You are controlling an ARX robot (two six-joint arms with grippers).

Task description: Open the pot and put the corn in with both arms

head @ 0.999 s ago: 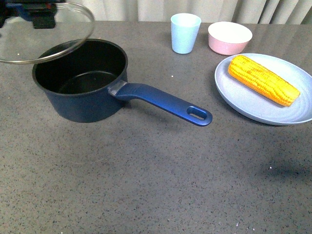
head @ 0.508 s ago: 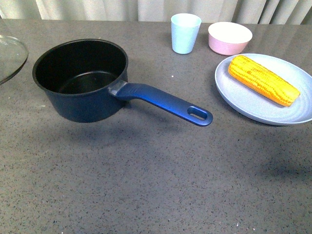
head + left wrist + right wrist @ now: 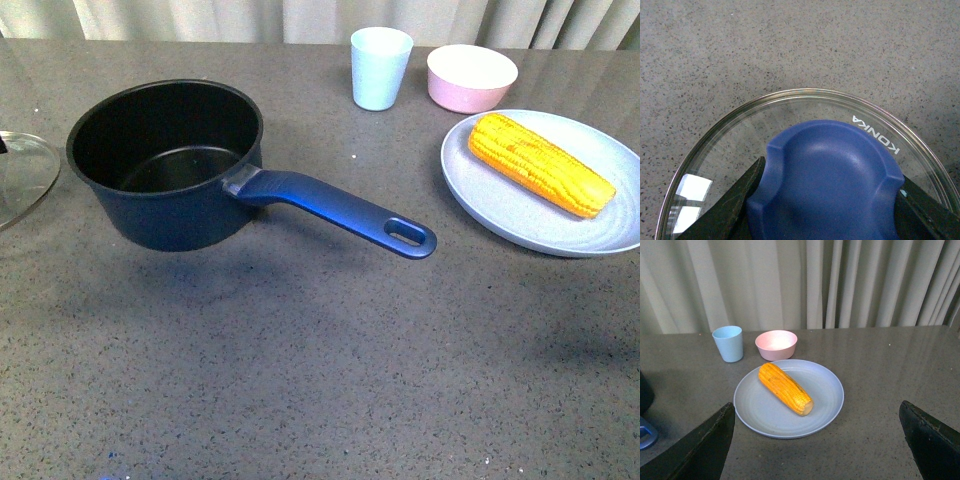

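Pot (image 3: 165, 170) sits uncovered at ten o'clock on the bench (image 3: 300, 380). Its black inside is showing, and its long blue handle (image 3: 330, 210) runs off toward four o'clock with the hole at the far end.

Lid (image 3: 22, 180) is off. It's clear glass, out at nine o'clock from the pot, just apart from the pot's wall and cut by the edge of the front view.

Over to the left wrist view: the left claw (image 3: 831, 174) is clamped on the lid's blue knob (image 3: 825, 200), with a black finger (image 3: 735, 200) pressed against each side. The glass rim arcs over speckled grey bench. Whether the lid touches the bench or hangs just above it, can't tell from here.

Corn (image 3: 540, 163) is over at two o'clock, lying aslant on the pale blue plate (image 3: 500, 215), one end toward ten o'clock and the other toward four. It's well apart from the pot. A pale blue cup (image 3: 380, 68) stands at twelve and a pink bowl (image 3: 471, 77) at one, both upright just behind the plate.

Right wrist view now: the right claw (image 3: 816, 407) is spread wide, gripping nothing. Its dark fingers (image 3: 700, 450) stand far apart, with plate and corn framed between them, and a pale curtain (image 3: 790, 285) hangs beyond the bench.
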